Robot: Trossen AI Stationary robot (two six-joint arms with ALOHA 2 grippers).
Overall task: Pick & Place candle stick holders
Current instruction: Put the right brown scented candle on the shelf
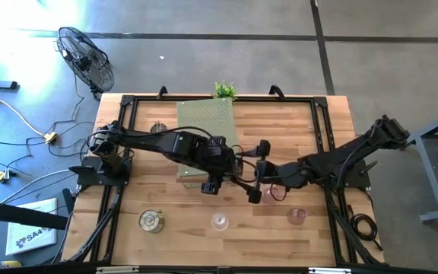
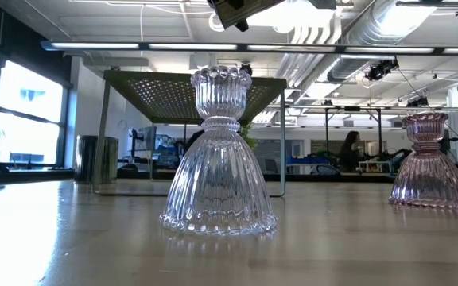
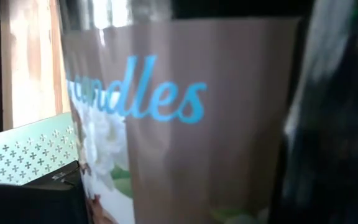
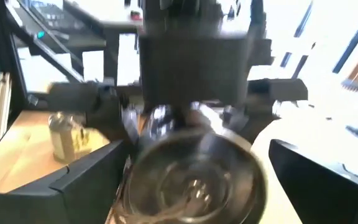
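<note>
**A:** From above, where is everything?

**B:** The left gripper [image 1: 211,185] and the right gripper [image 1: 255,173] meet mid-bench, just off the near edge of the perforated board [image 1: 206,125]. Along the front of the bench [image 1: 185,202] stand a glass jar [image 1: 152,221], a clear glass holder [image 1: 219,222] and a pink glass holder [image 1: 297,215], well apart from each other.

**A:** And at bench height?

**B:** The clear glass holder [image 2: 219,155] stands upright in front. The pink glass holder [image 2: 429,163] is off to one side, and the board [image 2: 197,83] stands on legs behind them.

**A:** Left wrist?

**B:** A labelled jar [image 3: 179,124] fills the gap between the fingers [image 3: 331,124], so I judge it clamped.

**A:** Right wrist?

**B:** The fingers [image 4: 86,180] are spread wide around a round shiny vessel [image 4: 197,180], with the other arm close beyond it. I can't tell whether that vessel is the same jar.

**A:** So how should it go on?

**B:** It looks like a hand-over. The right gripper should back away from the vessel while the left keeps hold. After that the left should carry it to the board with care, because the board edge and the pink holder nearby leave little room sideways. The front of the bench has open gaps.
</note>
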